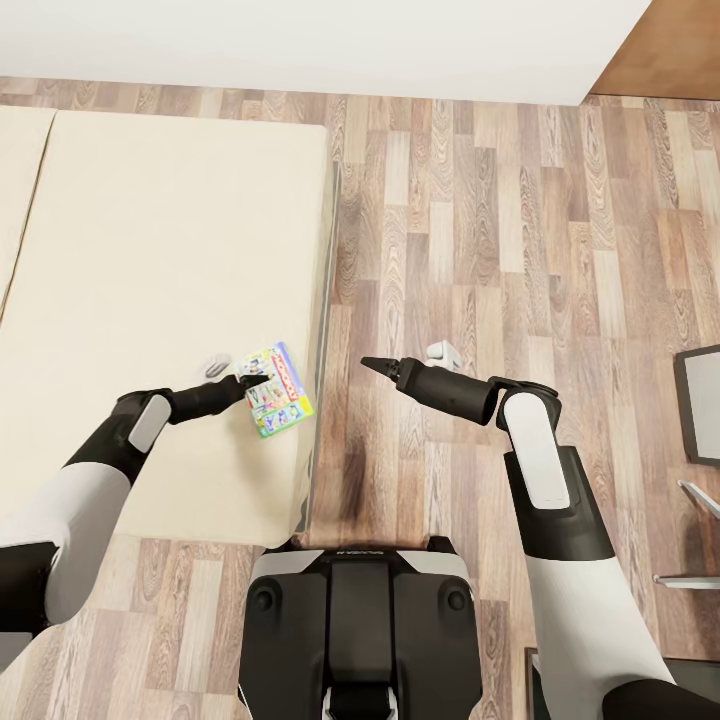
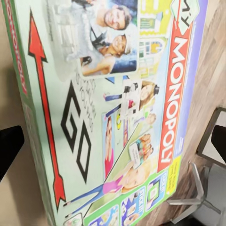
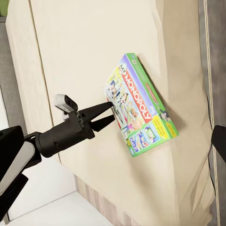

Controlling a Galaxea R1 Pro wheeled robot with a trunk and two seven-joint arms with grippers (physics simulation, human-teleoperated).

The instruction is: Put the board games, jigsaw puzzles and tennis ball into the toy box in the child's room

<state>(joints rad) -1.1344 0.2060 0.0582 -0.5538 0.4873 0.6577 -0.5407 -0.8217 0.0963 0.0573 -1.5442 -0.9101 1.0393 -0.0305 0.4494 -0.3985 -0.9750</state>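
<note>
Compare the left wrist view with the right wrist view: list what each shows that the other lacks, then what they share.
Left wrist view alone: the box lid up close, with its red arrow and GO lettering legible, and a metal-legged furniture piece on the wood floor.

Right wrist view alone: the left gripper, open, its fingertips at the board game's edge, and the whole box lying near the bed's edge.

Both: the Monopoly board game on the cream bed.
</note>
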